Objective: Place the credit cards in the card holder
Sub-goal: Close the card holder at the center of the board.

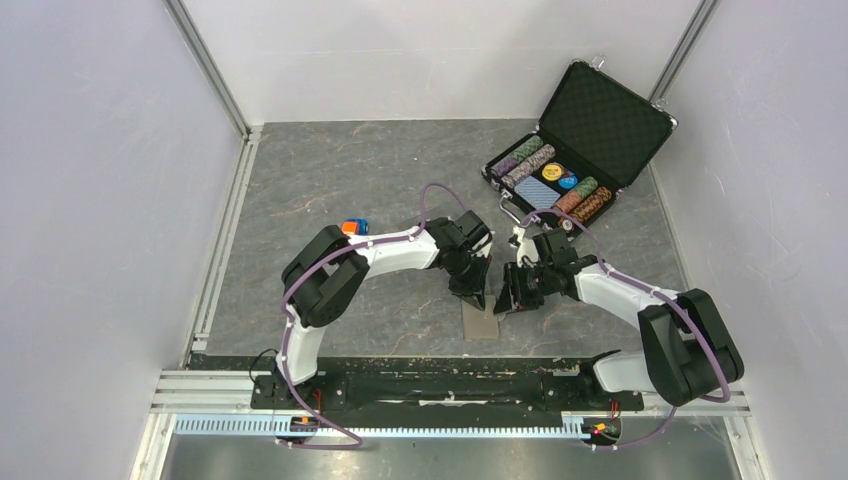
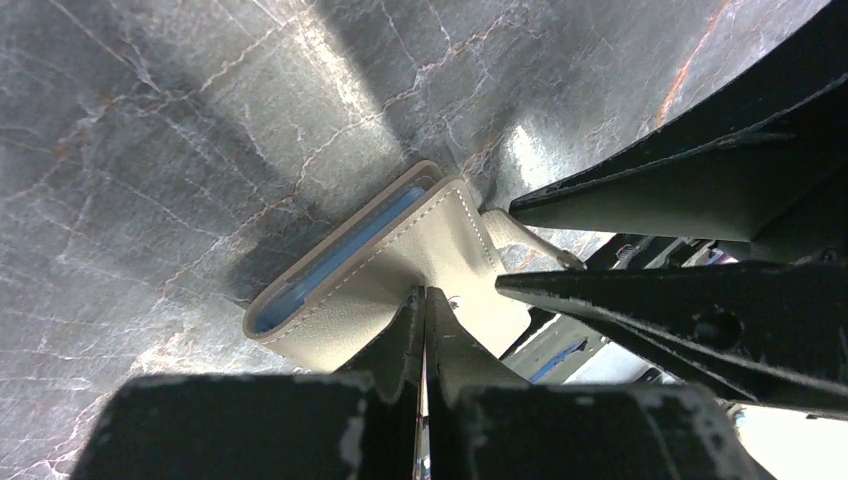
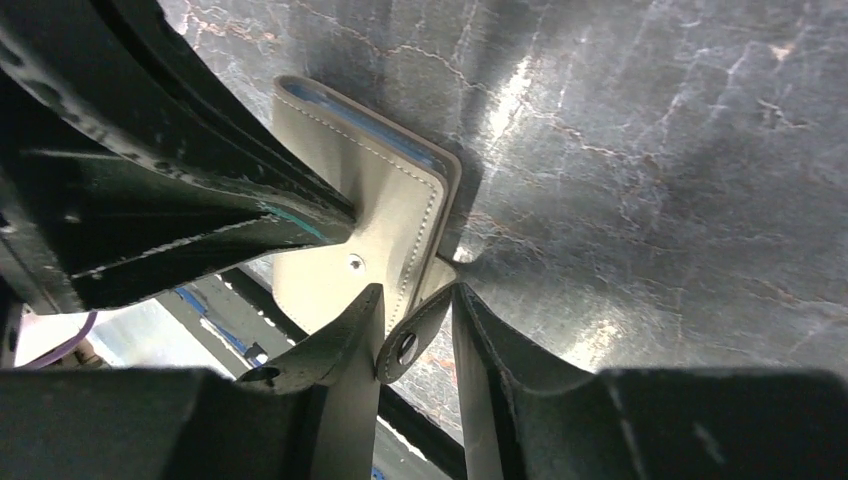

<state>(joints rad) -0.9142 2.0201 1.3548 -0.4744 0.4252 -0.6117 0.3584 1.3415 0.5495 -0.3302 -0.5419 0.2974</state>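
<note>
The grey-taupe card holder (image 1: 481, 324) lies folded on the dark stone table between my two grippers, its pale blue inside showing along one edge (image 2: 330, 265). My left gripper (image 1: 470, 297) is shut, and its tips (image 2: 425, 292) rest on the holder's top flap (image 2: 350, 315) beside the snap stud (image 2: 455, 298). My right gripper (image 1: 503, 303) is partly open around the holder's loose snap tab (image 3: 412, 335), which is unsnapped from the stud (image 3: 355, 262). No credit cards show in any view.
An open black poker-chip case (image 1: 590, 130) with chips and a blue deck stands at the back right. A small orange and blue thing (image 1: 354, 227) sits partly behind the left arm. The black mounting rail (image 1: 430, 385) runs along the near edge. Walls enclose three sides.
</note>
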